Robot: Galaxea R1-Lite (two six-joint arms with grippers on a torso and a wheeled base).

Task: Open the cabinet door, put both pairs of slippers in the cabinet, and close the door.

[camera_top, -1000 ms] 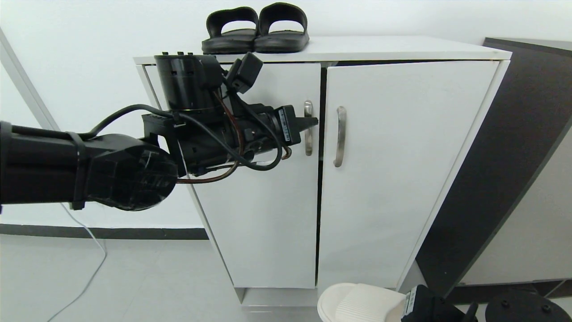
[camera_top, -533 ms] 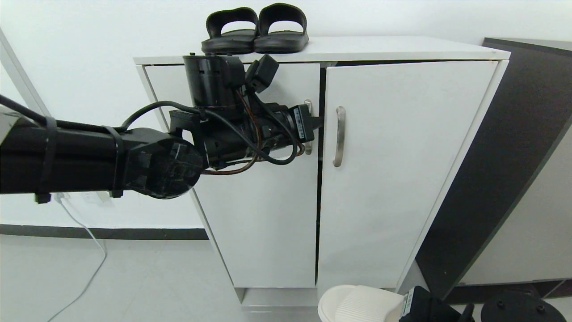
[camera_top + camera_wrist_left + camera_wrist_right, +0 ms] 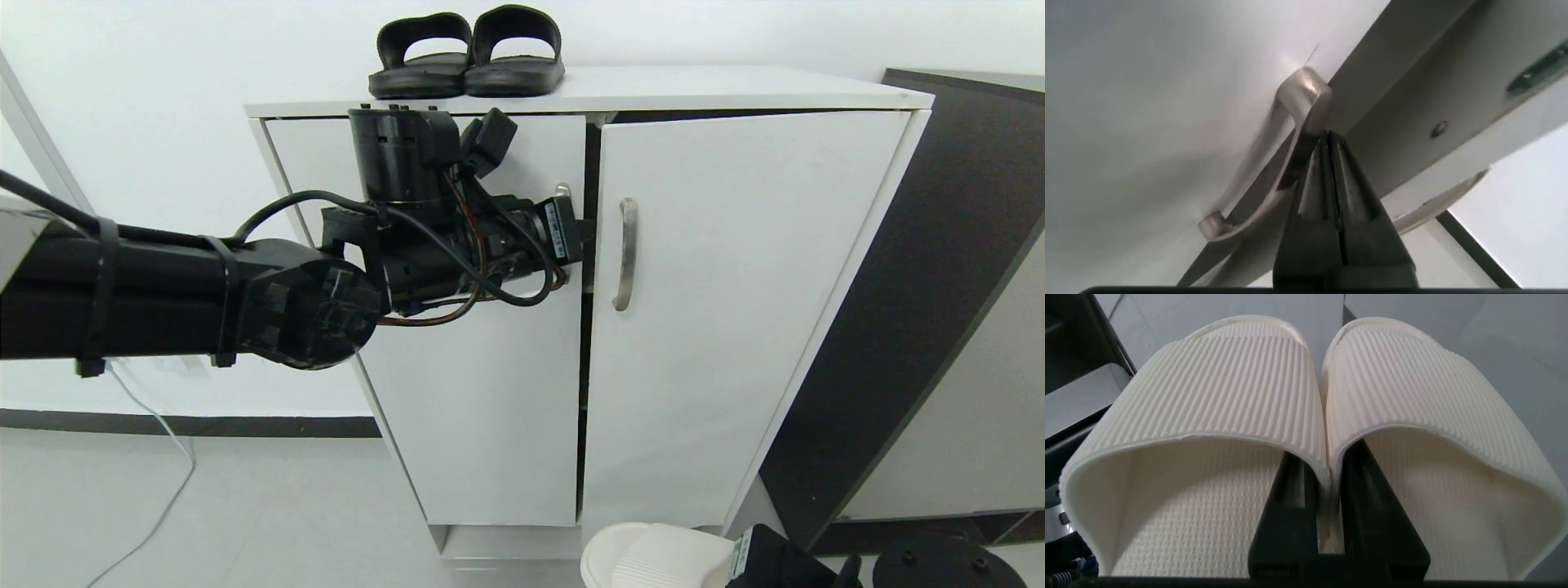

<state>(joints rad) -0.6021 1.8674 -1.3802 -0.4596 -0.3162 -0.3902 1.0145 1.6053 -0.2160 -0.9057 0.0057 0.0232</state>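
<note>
On the cabinet [image 3: 735, 86] top, at twelve o'clock, the black slippers [image 3: 465, 53] sit side by side. The left claw [image 3: 581, 237], pinched narrow with its fingers pressed together, reaches past the left door handle [image 3: 1294, 98], its tips tucked behind the right door's edge. At five o'clock, the right claw [image 3: 1327, 498] grips the cream slippers [image 3: 1208, 400] by their touching inner walls.
</note>
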